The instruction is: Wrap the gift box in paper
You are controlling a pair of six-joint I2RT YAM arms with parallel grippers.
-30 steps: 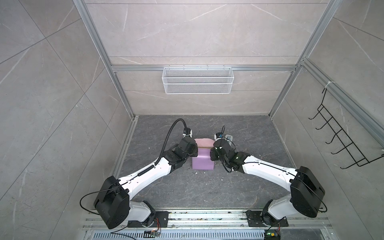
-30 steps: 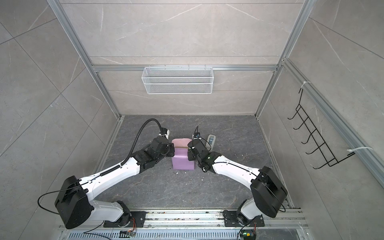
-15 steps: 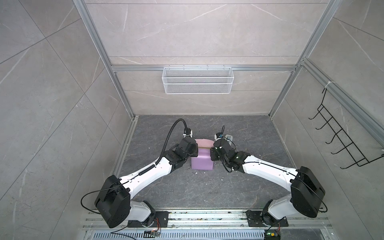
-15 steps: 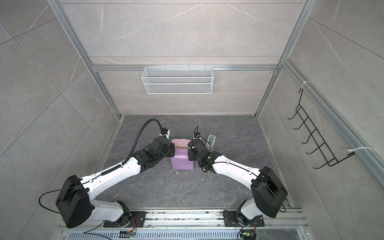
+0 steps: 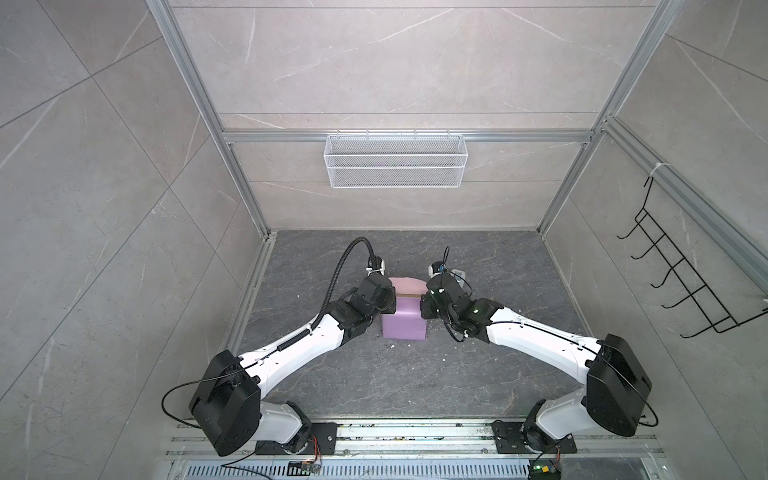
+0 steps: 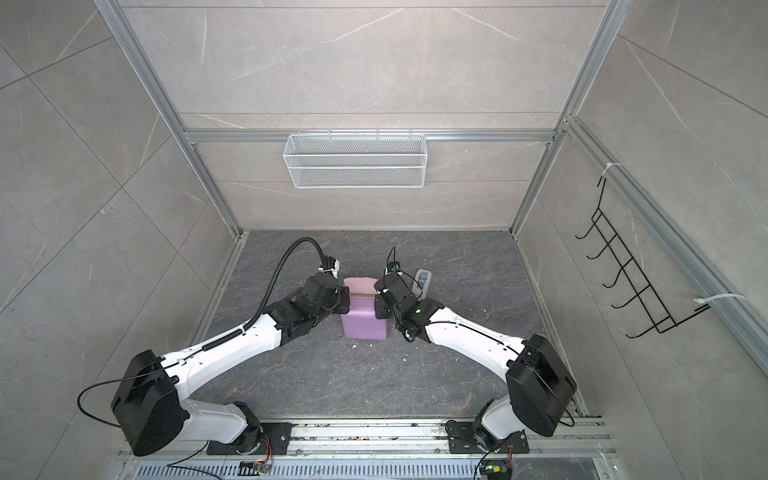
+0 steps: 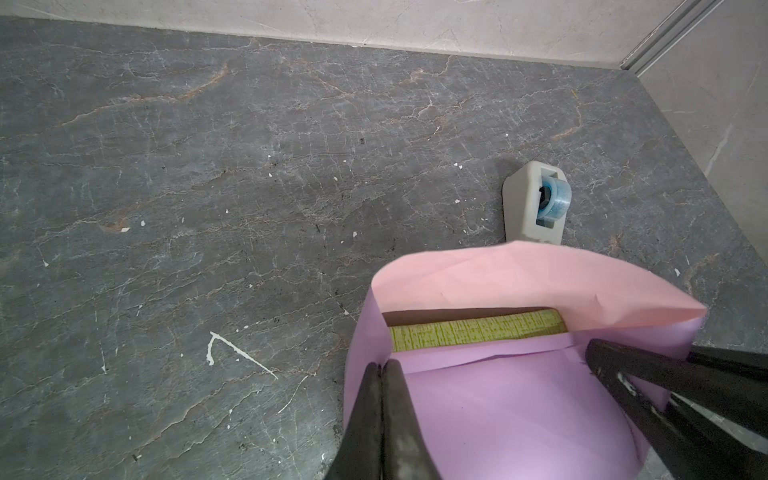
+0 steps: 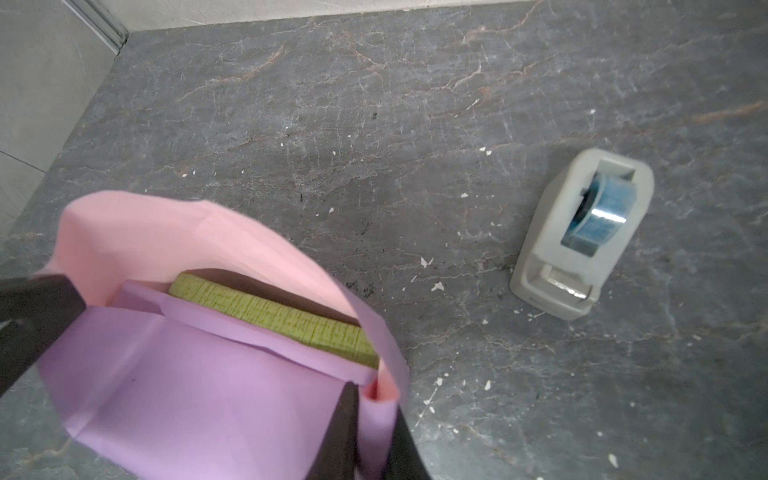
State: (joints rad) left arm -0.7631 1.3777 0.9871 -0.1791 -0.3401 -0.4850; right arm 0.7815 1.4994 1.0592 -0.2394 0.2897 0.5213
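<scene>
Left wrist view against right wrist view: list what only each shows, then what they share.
Only the left wrist view: a white angled scratch on the floor, and the left gripper shut on an edge of the paper. Only the right wrist view: the right gripper pinching a pink fold, and the tape dispenser whole, not cut off by paper. Both: paper folded over the green gift box, one strip bare.

Bright, even light, soft from overhead — only faint shadows on the floor [image 5: 374, 374] beside the paper [image 5: 405, 324] [image 6: 365, 322] in both top views. Wall seams run straight toward the frame edges, no wide-angle warp. In the right wrist view the paper's edges smear soft; the tape dispenser [image 8: 544, 253] beyond it looks sharper — small glint on its roll.
</scene>
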